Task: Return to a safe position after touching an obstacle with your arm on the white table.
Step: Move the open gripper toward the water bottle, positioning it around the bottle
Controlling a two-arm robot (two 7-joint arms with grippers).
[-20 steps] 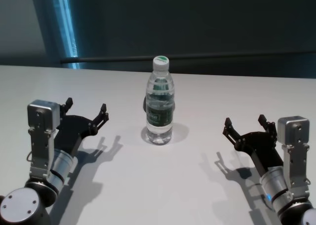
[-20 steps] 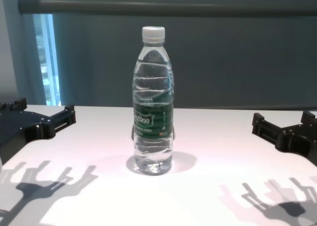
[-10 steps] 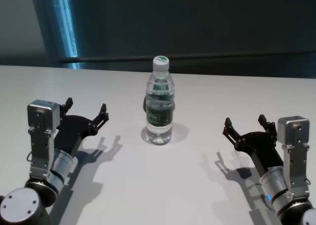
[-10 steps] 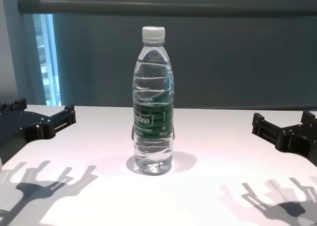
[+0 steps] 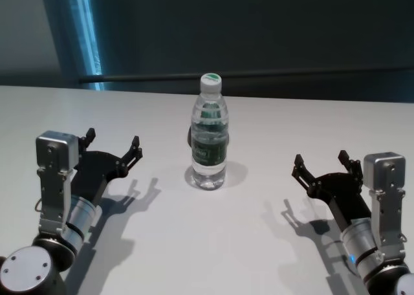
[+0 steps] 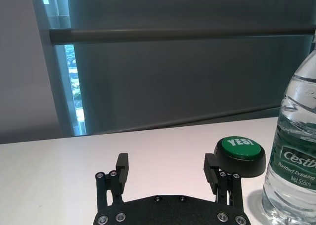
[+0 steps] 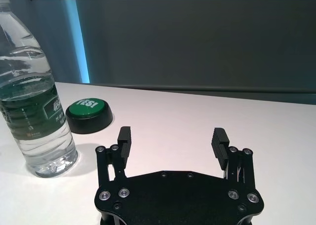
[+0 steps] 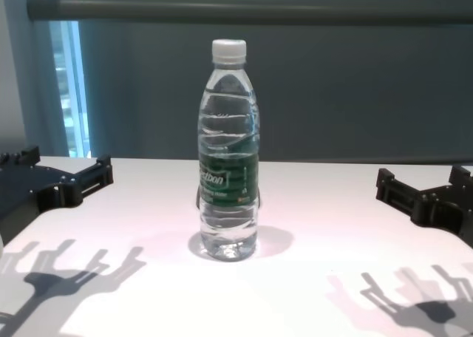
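Tall clear plastic water bottle (image 5: 209, 143) upright on white bench (image 5: 213, 243), between left pincer (image 5: 112, 145) and right pincer (image 5: 321, 166), both spread, empty, well apart from it.

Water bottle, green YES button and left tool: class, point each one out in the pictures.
Water bottle (image 5: 209, 147), head view, on its green label.
Green YES button (image 6: 239, 147), left wrist view, on its green top.
Left tool (image 5: 113, 145), head view, midway between its fingertips.
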